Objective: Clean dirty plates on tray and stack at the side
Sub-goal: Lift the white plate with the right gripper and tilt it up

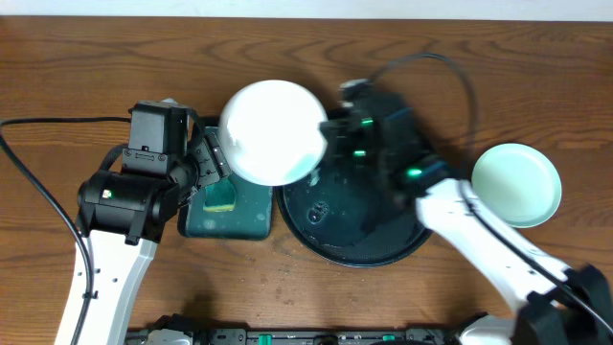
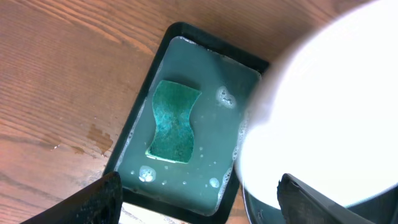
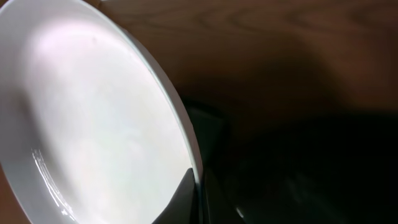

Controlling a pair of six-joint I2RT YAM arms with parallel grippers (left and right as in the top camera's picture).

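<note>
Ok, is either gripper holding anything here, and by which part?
The right gripper is shut on a white plate, pinching it at its rim. The left gripper is open and empty above the sponge.

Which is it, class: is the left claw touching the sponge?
Apart. Left wrist view: the sponge lies in its green tray, clear of the open left claw.

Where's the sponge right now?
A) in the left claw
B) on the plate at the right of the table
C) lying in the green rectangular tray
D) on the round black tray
C: the sponge lies flat in the soapy water of the green tray, and the left claw hangs open above it, empty.
</note>
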